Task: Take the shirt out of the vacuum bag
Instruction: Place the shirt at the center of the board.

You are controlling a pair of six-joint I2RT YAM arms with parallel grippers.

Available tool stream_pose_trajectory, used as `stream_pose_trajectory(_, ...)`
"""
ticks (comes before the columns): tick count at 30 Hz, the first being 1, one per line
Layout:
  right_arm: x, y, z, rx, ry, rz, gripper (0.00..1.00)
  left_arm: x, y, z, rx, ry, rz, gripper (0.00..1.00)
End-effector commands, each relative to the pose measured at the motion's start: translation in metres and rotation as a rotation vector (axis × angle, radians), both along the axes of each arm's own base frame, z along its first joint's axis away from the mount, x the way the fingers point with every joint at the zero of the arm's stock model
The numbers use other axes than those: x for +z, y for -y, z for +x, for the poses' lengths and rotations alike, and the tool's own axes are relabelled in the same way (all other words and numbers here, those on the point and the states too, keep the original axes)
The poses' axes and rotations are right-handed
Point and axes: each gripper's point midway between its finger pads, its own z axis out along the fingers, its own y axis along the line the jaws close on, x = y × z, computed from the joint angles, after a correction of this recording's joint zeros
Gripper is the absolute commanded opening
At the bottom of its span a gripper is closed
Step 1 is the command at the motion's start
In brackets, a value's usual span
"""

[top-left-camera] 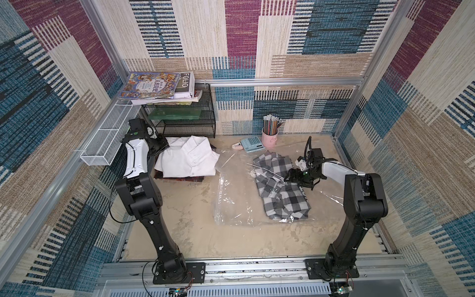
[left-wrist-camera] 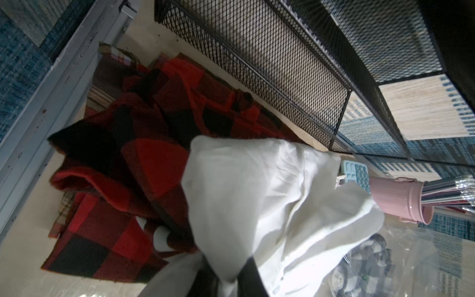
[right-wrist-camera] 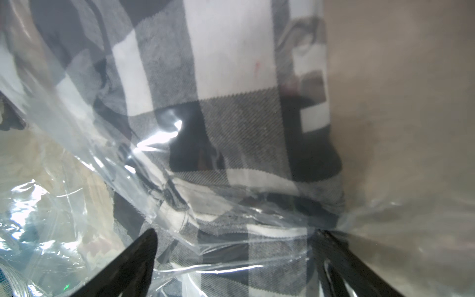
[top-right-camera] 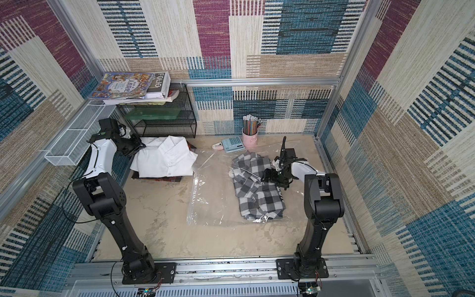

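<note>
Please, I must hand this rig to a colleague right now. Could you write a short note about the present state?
Left end effector: shut, pinching the white shirt, which lies on the red plaid cloth outside the vacuum bag.
Right end effector: open, jaws wide over the checked shirt, not gripping.
Vacuum bag: flat on the table, checked shirt inside under the plastic.
Done: the checked shirt is not out yet.
To do: grip it and pull it clear.

Glossy crinkly plastic vacuum bag (top-left-camera: 232,203), woven checked cloth shirt (top-left-camera: 282,195), smooth white cloth shirt (top-left-camera: 187,159), metal mesh rack (top-left-camera: 185,126)
</note>
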Motion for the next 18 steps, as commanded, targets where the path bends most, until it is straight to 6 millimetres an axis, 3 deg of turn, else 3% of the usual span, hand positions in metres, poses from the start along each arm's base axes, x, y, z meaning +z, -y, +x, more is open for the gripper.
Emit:
stream_pose_trajectory(1, -0.003, -0.001, -0.001, 0.01, -0.007, 0.001, 0.96, 0.005, -0.01, 0.015, 0.049, 0.04, 0.014, 0.04)
stream_pose_trajectory(6, -0.006, -0.002, -0.003, 0.014, -0.015, -0.001, 0.96, -0.008, -0.019, 0.028, 0.087, 0.026, 0.013, 0.04)
stream_pose_trajectory(11, -0.007, -0.001, -0.002, 0.014, -0.019, -0.003, 0.96, -0.002, -0.025, 0.047, 0.107, 0.06, 0.011, 0.04)
stream_pose_trajectory(18, -0.005, -0.001, 0.0, 0.016, -0.019, -0.008, 0.96, 0.008, -0.031, 0.058, 0.122, 0.084, 0.03, 0.04)
